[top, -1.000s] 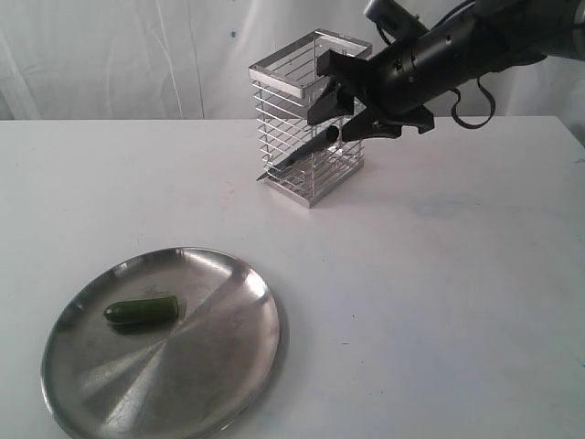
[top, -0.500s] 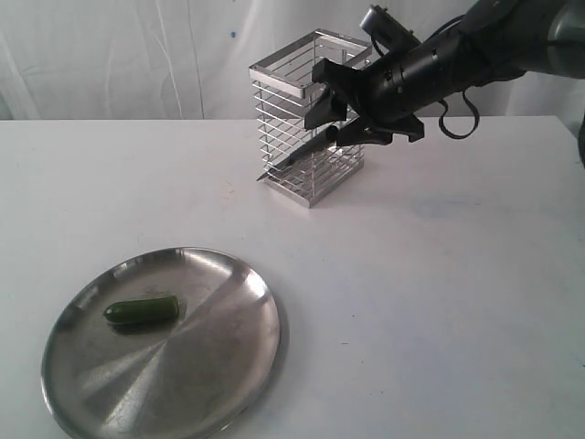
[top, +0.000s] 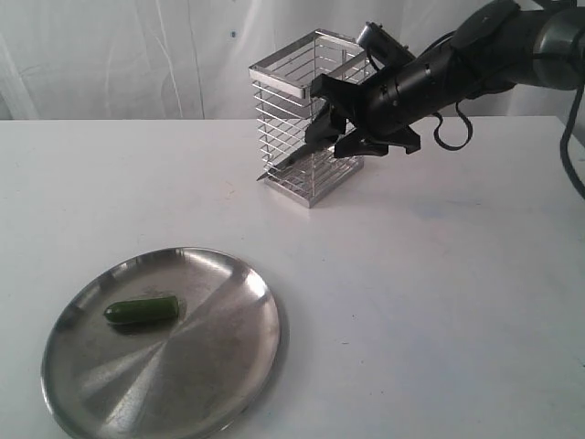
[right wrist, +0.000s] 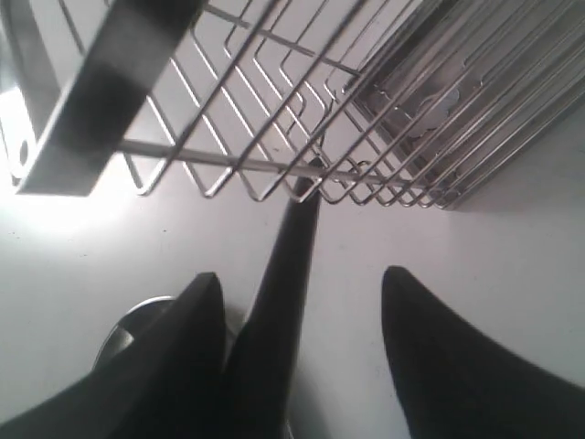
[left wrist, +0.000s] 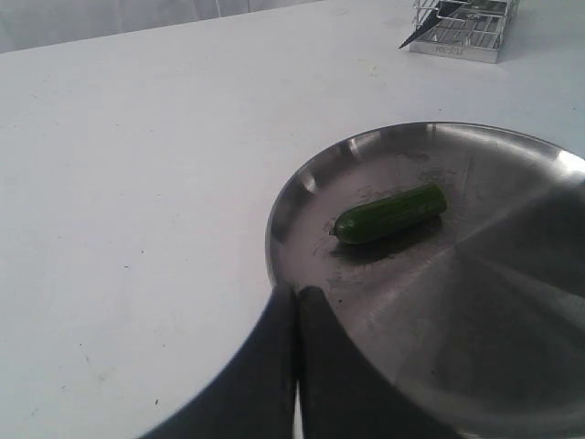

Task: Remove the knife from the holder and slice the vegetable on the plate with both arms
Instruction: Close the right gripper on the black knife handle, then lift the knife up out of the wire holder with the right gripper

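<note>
- Exterior view first, nearest ground: the round shallow brushed-steel plate (top: 163, 343) sits at the near left of the white tabletop (top: 439, 293), its front rim close to the table's near edge.
- On the plate's left half lies the small glossy dark green cucumber-like vegetable (top: 141, 311), on its side, whole, with bare steel all round it.
- Left wrist view now: the black left gripper (left wrist: 295, 315) hovers at the plate's rim (left wrist: 274, 265), its two fingers pressed together, clenched on nothing. The vegetable (left wrist: 390, 212) lies just beyond the fingertips, apart from them.
- Wide bare white table stretches to the plate's right and on toward the far side, lots of open room there.
- Further back, the tall square wire holder with the flat steel rim (top: 309, 119) stands upright, well apart from the plate.
- The slim all-black knife (top: 297, 157) leans inside it, its pointed tip poking out through the wires low on the holder's left side.
- The black right gripper (top: 343, 117) is at the holder's right side, beside the top rim.
- Right wrist view: the knife's dark handle (right wrist: 283, 302) runs between the two spread black fingers (right wrist: 439, 357). It lies against one finger, clear of the other; jaws released, not gripping.
</note>
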